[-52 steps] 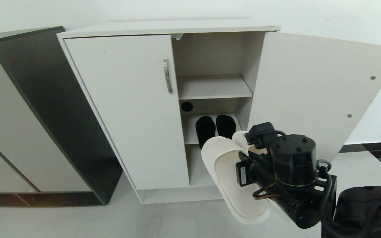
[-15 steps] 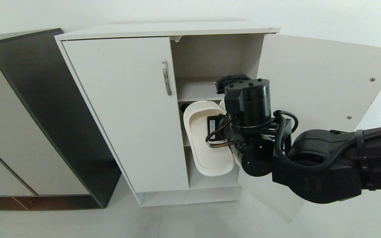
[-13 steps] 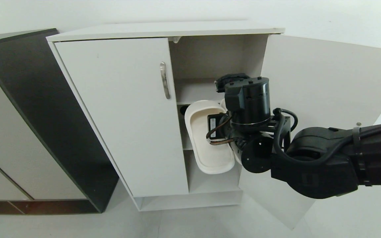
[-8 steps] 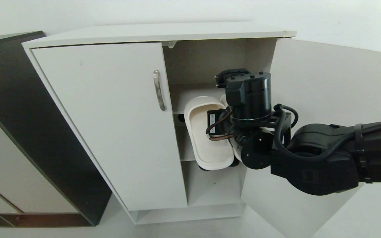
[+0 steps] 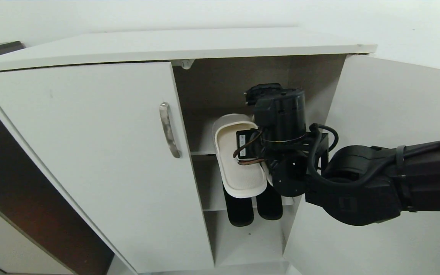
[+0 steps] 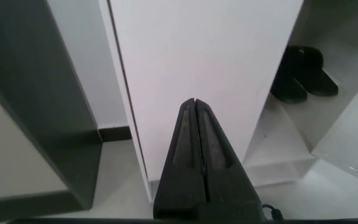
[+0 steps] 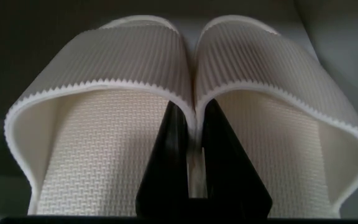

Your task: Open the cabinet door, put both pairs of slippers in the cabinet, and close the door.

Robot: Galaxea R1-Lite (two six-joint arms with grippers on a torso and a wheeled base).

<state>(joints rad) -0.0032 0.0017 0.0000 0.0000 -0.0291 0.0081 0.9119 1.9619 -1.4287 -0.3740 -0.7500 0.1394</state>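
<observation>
Right hand pinches the white slippers by their touching inner sides; I see the pair tilted in the cabinet opening, toes past the upper shelf's front edge. Black slippers lie on the shelf below, heels overhanging its front edge. Left hand is pressed together, outside before the closed door.

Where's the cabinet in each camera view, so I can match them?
Head view: the cabinet spans the picture, left door shut, right side open, right gripper holding white slippers there.
Left wrist view: the left door stands beyond the left gripper, the open side next to it.
Right wrist view: its dim inner wall lies behind the white slippers.
Landmarks: black slippers link head and left wrist; white slippers link head and right wrist.
</observation>
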